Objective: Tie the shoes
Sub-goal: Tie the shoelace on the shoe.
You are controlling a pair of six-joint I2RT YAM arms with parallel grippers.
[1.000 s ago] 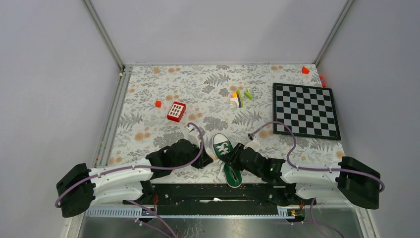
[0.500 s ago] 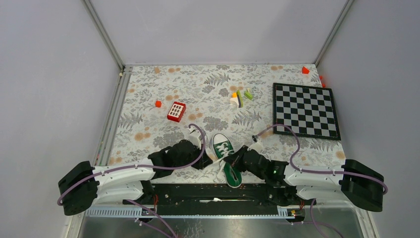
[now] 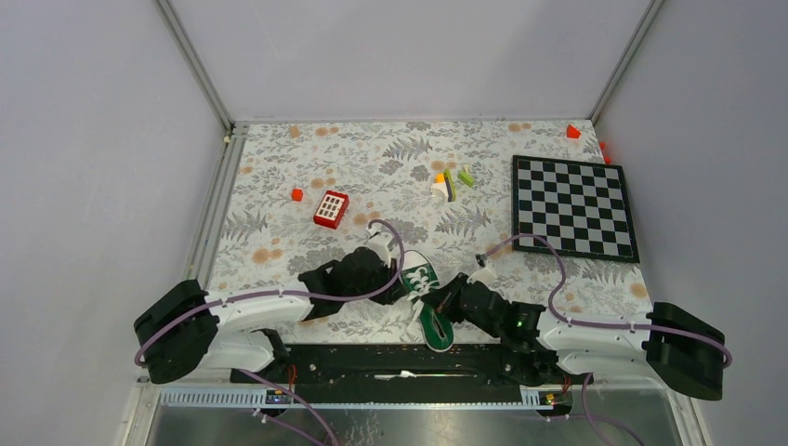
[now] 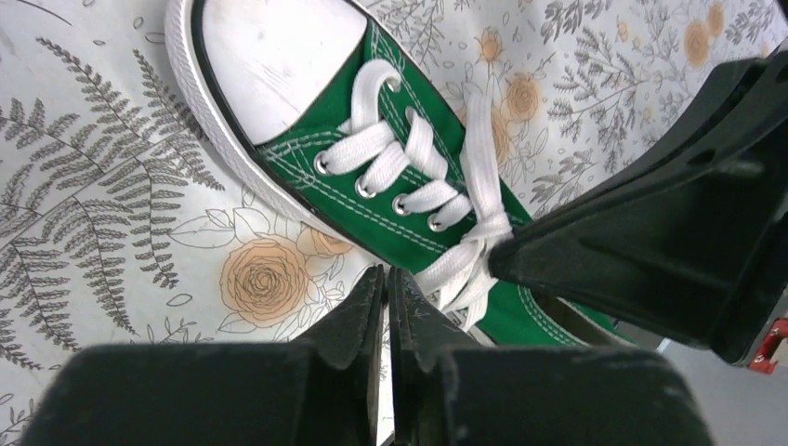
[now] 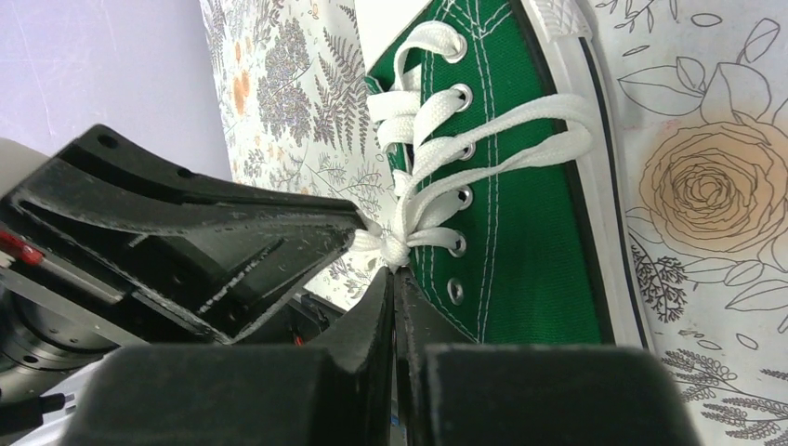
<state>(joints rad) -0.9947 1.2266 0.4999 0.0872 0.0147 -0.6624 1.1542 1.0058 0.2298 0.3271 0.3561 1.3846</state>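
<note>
The green sneaker [image 3: 433, 321] lies at the lower centre of the top view on the floral cloth [image 3: 390, 177], white toe toward the upper edge, between the 2 arms. The right gripper [image 5: 391, 282] has its fingers pressed together, pinching the white laces [image 4: 409, 156] where they bunch over the tongue. The left gripper [image 4: 384, 279] is likewise closed, tips just beside the loose strands; whether it holds one I cannot tell.
</note>
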